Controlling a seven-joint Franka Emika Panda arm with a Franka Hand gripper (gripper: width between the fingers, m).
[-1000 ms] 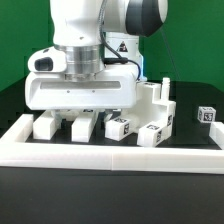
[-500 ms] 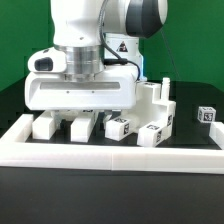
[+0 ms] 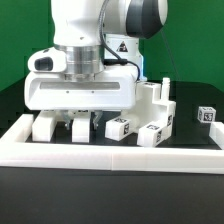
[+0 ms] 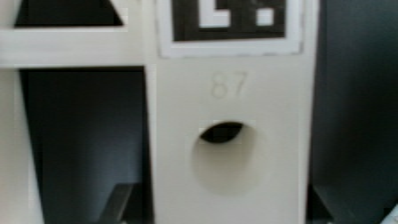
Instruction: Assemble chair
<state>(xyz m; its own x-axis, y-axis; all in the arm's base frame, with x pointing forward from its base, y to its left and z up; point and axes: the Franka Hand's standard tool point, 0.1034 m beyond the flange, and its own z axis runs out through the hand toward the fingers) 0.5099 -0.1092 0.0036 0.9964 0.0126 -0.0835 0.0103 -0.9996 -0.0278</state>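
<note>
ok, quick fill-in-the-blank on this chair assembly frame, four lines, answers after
1. The backdrop behind the robot arm is ___.
2. In the wrist view, the white part shows a square tag above one dark oval ___.
3. The lone tagged cube sits on the exterior view's ___ side.
4. The table is ___ in colour.

Missing words: green; hole; right; black.
</note>
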